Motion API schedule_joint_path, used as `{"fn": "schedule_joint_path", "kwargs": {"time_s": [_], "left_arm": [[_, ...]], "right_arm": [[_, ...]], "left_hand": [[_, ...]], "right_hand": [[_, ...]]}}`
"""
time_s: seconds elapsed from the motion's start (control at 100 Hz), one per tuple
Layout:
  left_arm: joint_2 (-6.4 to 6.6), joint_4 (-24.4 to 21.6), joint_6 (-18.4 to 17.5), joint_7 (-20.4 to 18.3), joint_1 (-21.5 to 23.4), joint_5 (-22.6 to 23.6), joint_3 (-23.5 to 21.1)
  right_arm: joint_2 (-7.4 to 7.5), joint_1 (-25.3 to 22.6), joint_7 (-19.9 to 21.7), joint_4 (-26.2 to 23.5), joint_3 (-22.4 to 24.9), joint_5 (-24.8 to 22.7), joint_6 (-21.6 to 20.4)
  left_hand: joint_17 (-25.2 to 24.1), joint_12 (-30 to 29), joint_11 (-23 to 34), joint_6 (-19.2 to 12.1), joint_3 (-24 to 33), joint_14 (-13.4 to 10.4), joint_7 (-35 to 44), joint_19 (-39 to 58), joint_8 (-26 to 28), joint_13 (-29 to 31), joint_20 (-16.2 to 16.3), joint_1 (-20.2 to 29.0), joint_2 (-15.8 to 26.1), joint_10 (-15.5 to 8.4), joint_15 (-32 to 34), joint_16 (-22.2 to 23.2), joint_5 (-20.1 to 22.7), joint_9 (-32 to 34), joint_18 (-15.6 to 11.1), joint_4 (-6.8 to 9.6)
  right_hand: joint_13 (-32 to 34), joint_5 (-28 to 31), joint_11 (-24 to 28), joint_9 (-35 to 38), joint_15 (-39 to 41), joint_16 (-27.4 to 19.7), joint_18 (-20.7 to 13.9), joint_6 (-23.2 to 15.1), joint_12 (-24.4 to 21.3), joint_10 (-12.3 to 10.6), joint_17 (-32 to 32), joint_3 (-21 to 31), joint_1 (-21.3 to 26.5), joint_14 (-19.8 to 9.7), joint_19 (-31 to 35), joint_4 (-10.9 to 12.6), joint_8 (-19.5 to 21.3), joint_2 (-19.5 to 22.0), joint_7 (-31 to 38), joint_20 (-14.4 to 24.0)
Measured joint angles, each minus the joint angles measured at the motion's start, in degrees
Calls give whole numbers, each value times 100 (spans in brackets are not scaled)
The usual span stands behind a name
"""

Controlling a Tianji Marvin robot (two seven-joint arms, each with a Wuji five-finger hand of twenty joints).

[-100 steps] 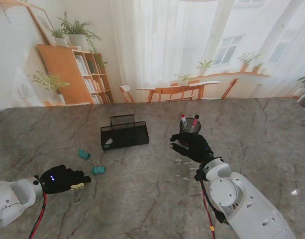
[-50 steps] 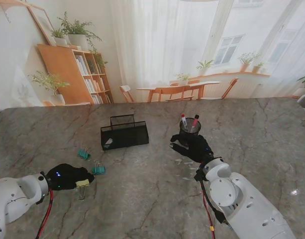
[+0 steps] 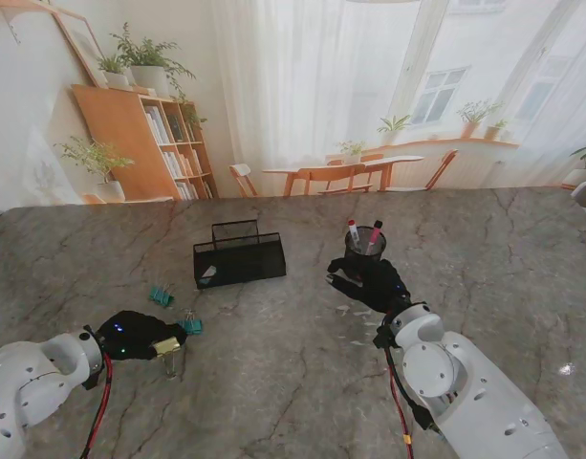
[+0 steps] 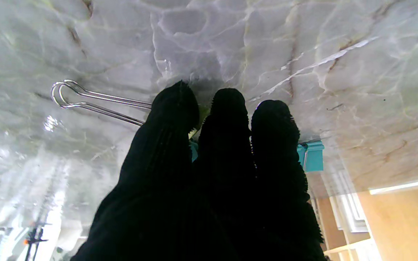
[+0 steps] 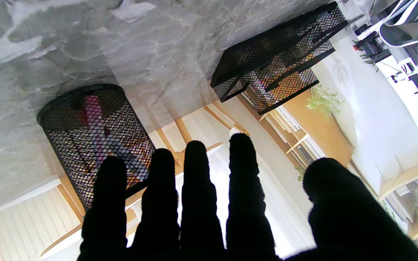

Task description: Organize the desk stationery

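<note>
the marble tabletop (image 3: 293,382) is seen with a mesh tray (image 3: 239,256) and pen cup (image 3: 364,244); the right hand (image 3: 369,280) is held spread beside the cup, while a yellow binder clip (image 3: 166,350) is pinched by the left hand (image 3: 135,335) near a teal clip (image 3: 190,326).

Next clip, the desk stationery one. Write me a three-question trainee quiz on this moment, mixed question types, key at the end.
1. True or false: the right hand is holding a pen.
2. Multiple choice: what are the left hand fingers closed on?
A. a teal clip
B. a yellow clip
C. a pen
3. Fill in: the pens stand in the mesh ____.

Key
1. False. Its fingers are apart and hold nothing; it sits just nearer to me than the cup.
2. B. One teal clip lies right beside those fingers, unheld. The other teal clip lies nearer the tray.
3. cup
</note>
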Motion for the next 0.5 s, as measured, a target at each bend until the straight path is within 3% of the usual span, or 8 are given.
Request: {"fn": "schedule_joint_path", "kwargs": {"time_s": [0.26, 0.27, 0.28, 0.3, 0.35, 0.5], "left_arm": [[-81, 12, 182, 237, 125, -44, -73], [-84, 9, 201, 239, 131, -53, -76], [-87, 7, 222, 242, 138, -63, -78], [-94, 1, 271, 249, 152, -81, -83], [-112, -14, 412, 280, 193, -122, -96], [-162, -21, 822, 446, 332, -361, -119]], "right_arm": [[0, -6, 5, -7, 4, 0, 9], [0, -6, 5, -7, 4, 0, 10], [0, -6, 6, -7, 4, 0, 10], [0, -6, 7, -7, 4, 0, 10], [0, -7, 10, -8, 4, 0, 11], [0, -7, 19, -9, 2, 6, 16]], "left_hand": [[68, -197, -58, 11, 14, 8, -8, 4, -199, 99, -79, 2, -19, -74, 0, -44, 84, 166, 4, -4], [68, -197, -59, 12, 14, 9, -8, 4, -199, 99, -80, 2, -19, -91, 0, -44, 84, 166, 4, -10], [68, -197, -59, 14, 23, 8, -8, 4, -199, 99, -80, 2, -19, -116, 0, -44, 84, 166, 4, -174], [69, -197, -59, 36, 57, 9, -8, 4, -199, 99, -81, 2, -19, -172, 0, -44, 90, 167, 4, -267], [69, -197, -59, 66, 57, 8, -8, 4, -199, 99, -81, 2, -19, -298, 1, -39, 90, 173, 4, -270], [73, -150, 69, 125, 55, 49, -8, 60, -206, 116, -82, -16, -19, -249, 93, -36, 91, 461, 14, -271]], "right_hand": [[0, 0, 0, 0, 4, 0, 0, 4, 0, 0, 0, -4, 3, 0, 4, 0, 1, 8, 0, 0], [0, 0, 0, 0, 4, 0, 0, 4, 0, 0, 0, -4, 3, 0, 5, 0, 1, 8, 0, 0], [0, 0, 0, 0, 4, 0, 0, 4, 0, 0, 0, -4, 3, 0, 5, 0, 1, 8, 0, 0], [0, 0, 0, 0, 5, 0, 0, 5, 0, 0, 0, -4, 3, 0, 5, 0, 1, 10, 0, 0], [0, 0, 0, 0, 5, 0, 0, 5, 1, 0, 0, -5, 4, 0, 6, 0, 1, 16, 0, 0], [0, 0, 0, 0, 6, 0, 0, 13, 1, 0, 0, -6, 6, 0, 9, 0, 1, 21, 0, 0]]}}
